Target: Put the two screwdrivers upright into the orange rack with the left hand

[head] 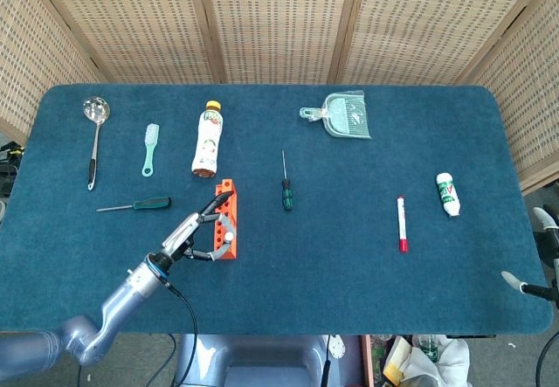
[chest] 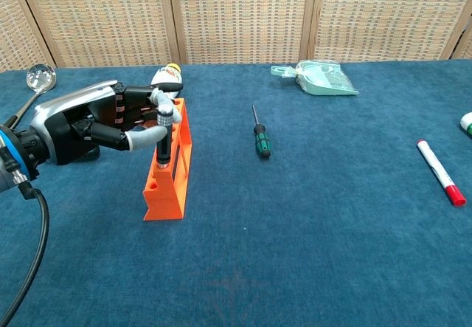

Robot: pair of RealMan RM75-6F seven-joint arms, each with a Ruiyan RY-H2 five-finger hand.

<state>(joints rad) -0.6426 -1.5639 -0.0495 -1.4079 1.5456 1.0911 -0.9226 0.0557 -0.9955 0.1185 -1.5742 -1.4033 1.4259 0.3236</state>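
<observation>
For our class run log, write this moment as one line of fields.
left hand: holds black tool upright in orange rack | two screwdrivers: flat on table

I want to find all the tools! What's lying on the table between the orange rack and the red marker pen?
In the head view, a green-handled screwdriver lies between the orange rack and the red marker pen; otherwise only bare blue table.

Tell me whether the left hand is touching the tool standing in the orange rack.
Touching. In the chest view the left hand's fingers wrap around the upright tool standing in the orange rack.
</observation>
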